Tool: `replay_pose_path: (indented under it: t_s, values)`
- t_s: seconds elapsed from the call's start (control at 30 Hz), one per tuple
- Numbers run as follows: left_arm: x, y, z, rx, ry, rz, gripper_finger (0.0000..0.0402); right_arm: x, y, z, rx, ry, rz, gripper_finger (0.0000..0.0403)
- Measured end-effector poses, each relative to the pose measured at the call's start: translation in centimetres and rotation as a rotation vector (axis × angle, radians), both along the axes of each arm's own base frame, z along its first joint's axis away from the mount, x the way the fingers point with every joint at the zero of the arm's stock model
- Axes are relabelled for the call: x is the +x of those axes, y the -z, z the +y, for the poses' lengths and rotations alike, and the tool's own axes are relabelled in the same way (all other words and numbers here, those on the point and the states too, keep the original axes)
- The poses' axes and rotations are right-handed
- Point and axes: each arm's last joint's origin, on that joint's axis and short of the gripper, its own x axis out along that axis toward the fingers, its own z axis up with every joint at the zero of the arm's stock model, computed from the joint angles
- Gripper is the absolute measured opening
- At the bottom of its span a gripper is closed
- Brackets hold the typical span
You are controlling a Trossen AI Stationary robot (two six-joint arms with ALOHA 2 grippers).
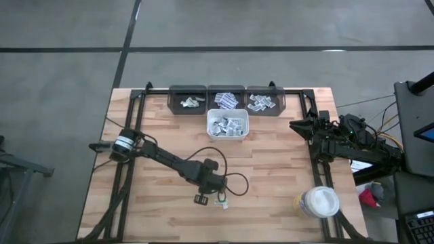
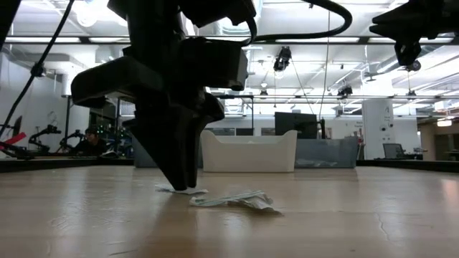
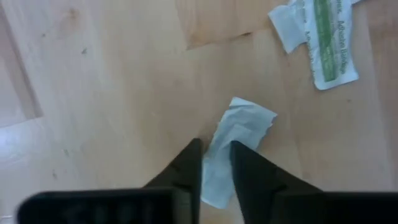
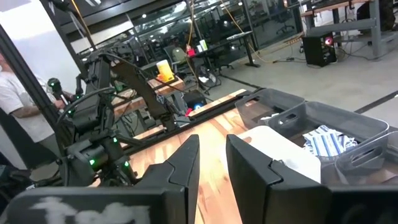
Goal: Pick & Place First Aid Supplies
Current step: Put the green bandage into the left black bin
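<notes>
L gripper lower centre of frame, fingers narrowly apart, straddling white sachet flat on table; grip not confirmed.

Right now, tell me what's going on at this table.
The left gripper is down over the table's front half, its fingers straddling a small white sachet lying flat on the wood; it is not lifted yet. A greenish sachet lies beside it. The right gripper waits raised at the right side, holding nothing. Further back, a white bin and three dark bins hold more sachets.
</notes>
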Motion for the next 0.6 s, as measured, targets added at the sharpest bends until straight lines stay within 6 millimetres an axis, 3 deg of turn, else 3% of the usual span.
replay_pose_path:
  t_s: [0.17,0.37,0.5,0.6]
  values:
    - [0.0,0.1,0.1,0.011,-0.005,0.005,0.0011,0.0,0.0,0.0,0.0,0.0,0.001,0.0068]
    - [-0.3,-0.7,0.8,0.005,-0.059,0.016,0.0001,0.0,0.0,0.0,-0.003,0.0,0.004,0.0063]
    - [-1.7,-3.0,2.3,0.035,-0.157,0.044,0.0,0.0,0.0,0.0,-0.003,0.0,0.004,0.0067]
    - [-3.2,-7.3,3.5,0.092,-0.227,-0.036,0.0,0.0,0.0,0.0,-0.002,0.0,0.004,0.0072]
